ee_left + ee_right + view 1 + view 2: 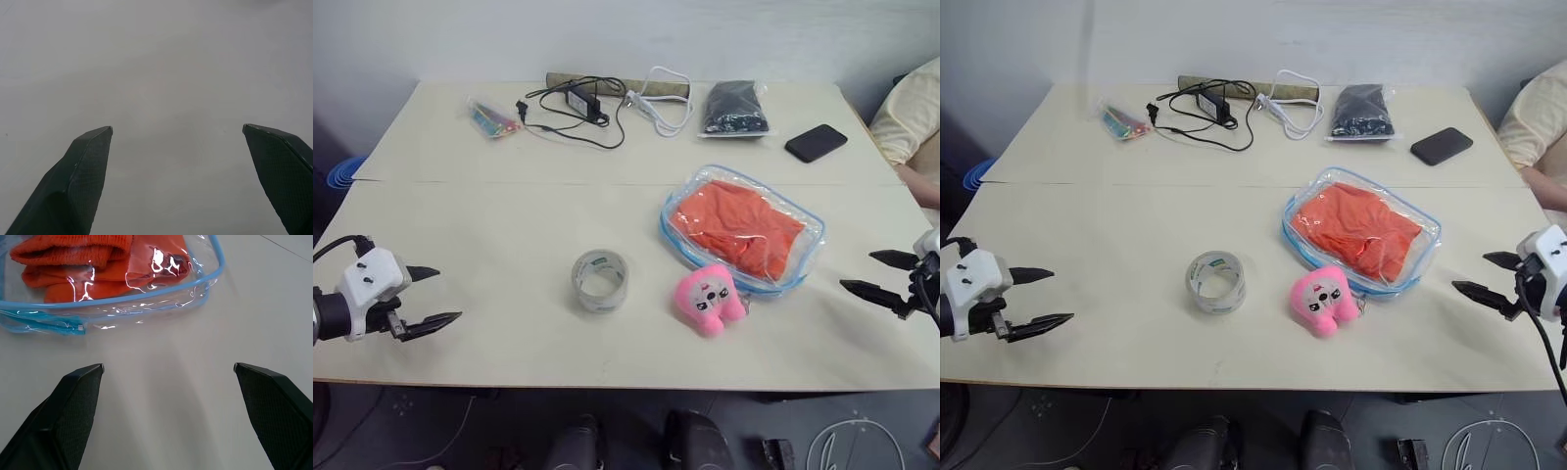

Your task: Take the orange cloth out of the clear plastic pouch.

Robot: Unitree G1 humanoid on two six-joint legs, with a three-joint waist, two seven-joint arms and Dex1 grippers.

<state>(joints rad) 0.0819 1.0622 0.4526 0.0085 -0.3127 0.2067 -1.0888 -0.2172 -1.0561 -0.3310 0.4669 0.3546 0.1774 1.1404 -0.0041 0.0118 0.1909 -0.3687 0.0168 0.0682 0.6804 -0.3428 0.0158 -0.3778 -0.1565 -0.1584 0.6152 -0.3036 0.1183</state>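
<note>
On the surface (509, 215), orange cloth (736, 227) is lying soft and light inside slippery clear plastic pouch (808, 231); both hands spread, empty — I'd be pinching a fold.

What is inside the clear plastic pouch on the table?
The clear plastic pouch contains the orange cloth, folded and visible through the plastic. Whether anything lies under the cloth cannot be seen, because the cloth covers it.

The orange cloth (736, 227) shows bright through the clear plastic pouch (806, 257) with light-blue edging. A pink plush toy (709, 300) and black phone (816, 142) sit on the cream tabletop (489, 225).
</note>
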